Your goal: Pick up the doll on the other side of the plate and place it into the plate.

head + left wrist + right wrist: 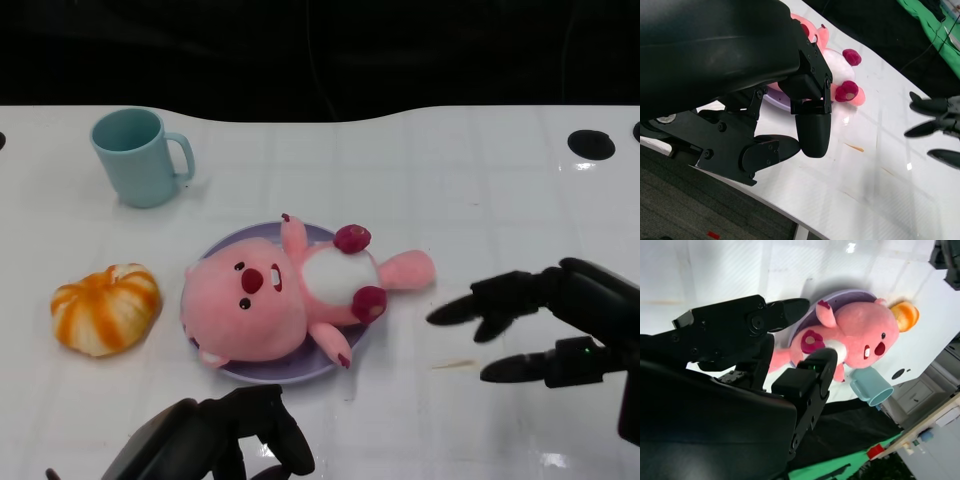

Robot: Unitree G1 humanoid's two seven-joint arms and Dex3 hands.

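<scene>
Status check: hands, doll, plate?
Right hand open, clear of the doll. Left hand low, empty. Doll lies on the plate. Nothing in the way.

Soft plush doll (290, 290), glossy white table (480, 190), smooth matt plastic cup (135, 157), smooth plate (300, 368)

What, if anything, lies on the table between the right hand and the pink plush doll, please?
In the head view, white table with a small thin brownish streak on it separates the right hand from the pink plush doll on the purple plate.
</scene>
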